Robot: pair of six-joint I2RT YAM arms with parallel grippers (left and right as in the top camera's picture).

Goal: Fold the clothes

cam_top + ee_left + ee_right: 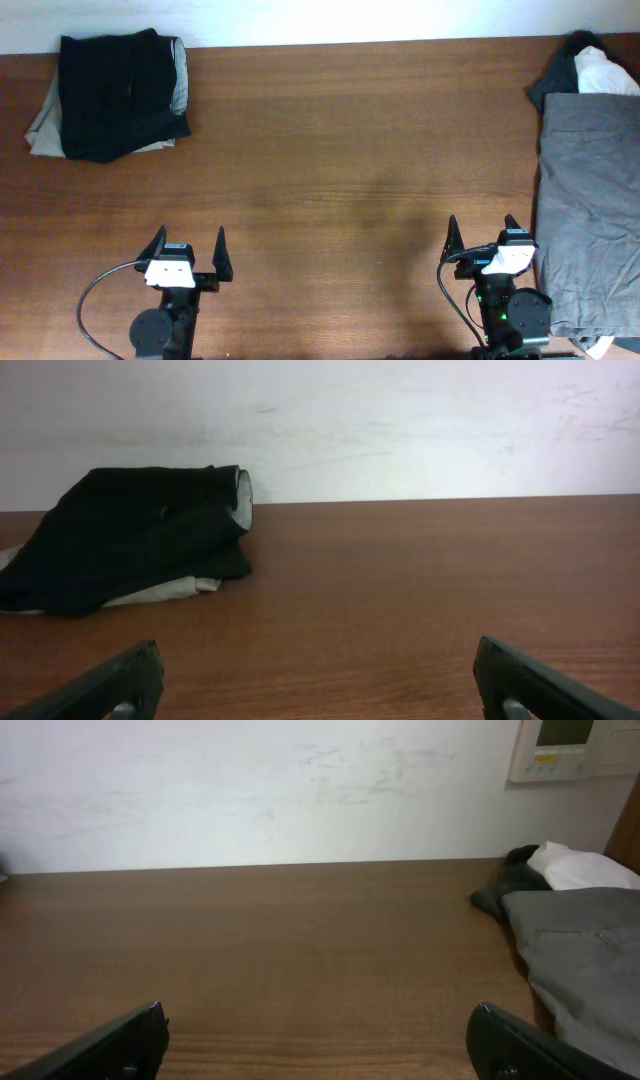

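Note:
A folded black garment (118, 92) lies on top of a khaki-beige one (45, 125) at the table's far left corner; the left wrist view shows the black garment (140, 535) too. A grey garment (590, 210) lies spread along the right edge, with a white one (605, 72) and a dark one (560, 75) bunched behind it. The grey garment also shows in the right wrist view (590, 950). My left gripper (188, 252) is open and empty near the front edge. My right gripper (483, 238) is open and empty, just left of the grey garment.
The brown wooden table (340, 150) stretches between the two piles. A white wall runs behind the far edge. A wall panel (572, 748) hangs at the upper right in the right wrist view.

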